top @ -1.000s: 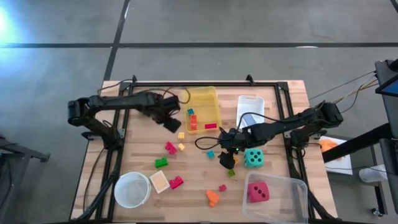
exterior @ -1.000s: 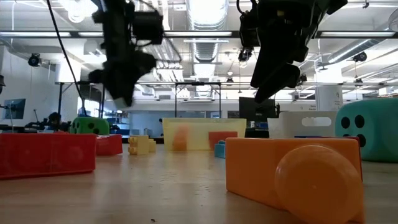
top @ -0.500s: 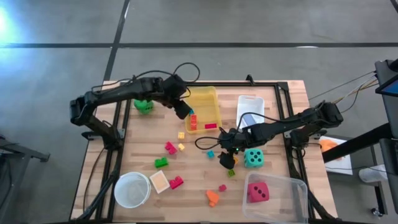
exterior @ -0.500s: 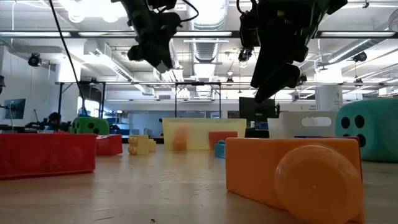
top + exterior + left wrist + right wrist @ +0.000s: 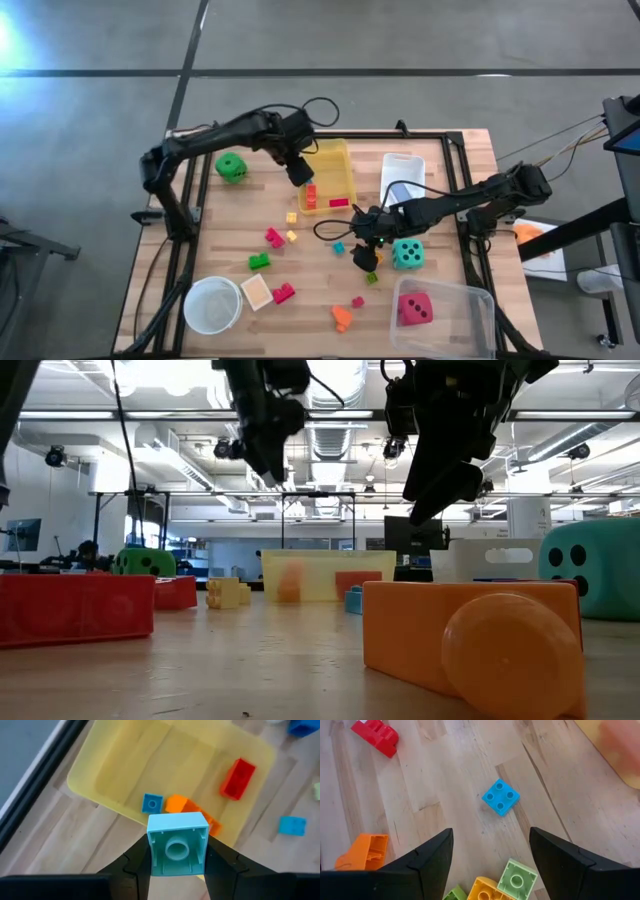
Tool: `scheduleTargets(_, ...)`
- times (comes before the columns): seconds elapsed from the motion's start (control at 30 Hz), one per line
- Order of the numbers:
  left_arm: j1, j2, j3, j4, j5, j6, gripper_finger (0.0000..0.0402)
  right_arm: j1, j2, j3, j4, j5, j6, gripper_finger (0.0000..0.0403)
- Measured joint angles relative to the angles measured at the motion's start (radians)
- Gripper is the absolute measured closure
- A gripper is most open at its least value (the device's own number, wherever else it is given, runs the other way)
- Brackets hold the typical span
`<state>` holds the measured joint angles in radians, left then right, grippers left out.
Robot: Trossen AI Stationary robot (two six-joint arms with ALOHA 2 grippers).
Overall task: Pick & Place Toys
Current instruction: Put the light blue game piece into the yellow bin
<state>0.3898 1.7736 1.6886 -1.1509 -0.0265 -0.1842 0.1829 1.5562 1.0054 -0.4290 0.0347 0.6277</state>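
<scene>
Tabletop unchanged; left fingers (image 5: 177,862) now carry pale-blue block (image 5: 177,844) over yellow bin (image 5: 125,760).

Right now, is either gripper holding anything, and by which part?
The left gripper pinches a light blue block by its two opposite side walls, hollow underside facing the camera, above the yellow bin. The right gripper is open and empty.

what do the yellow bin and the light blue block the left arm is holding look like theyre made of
Yellow bin: likely thin translucent plastic; the wood grain shows faintly through its floor. Light blue block, in the left gripper: seemingly hard moulded plastic, smooth and slightly matte, with a hollow underside and round socket.
</scene>
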Motion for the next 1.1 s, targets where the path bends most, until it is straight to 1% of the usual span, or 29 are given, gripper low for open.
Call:
scheduleTargets(0.2,0.002,0.096,0.000,0.007,0.001,0.035,0.0267,0.000,0.000,0.000,0.000,0.000,0.000,0.0148)
scheduleTargets(0.37,0.007,0.153,0.000,0.056,0.000,0.046,0.0267,0.000,0.000,0.000,0.000,0.000,0.000,0.0148)
scheduleTargets(0.57,0.019,0.179,0.002,0.141,0.001,0.054,0.0267,0.000,0.000,0.000,0.000,0.000,0.000,0.0148)
scheduleTargets(0.83,0.059,0.207,0.002,0.155,0.001,0.048,0.0267,0.000,0.000,0.000,0.000,0.000,0.000,0.0148)
scheduleTargets(1.1,0.064,0.245,0.000,0.166,0.001,0.046,0.0267,0.000,0.000,0.000,0.000,0.000,0.000,0.0148)
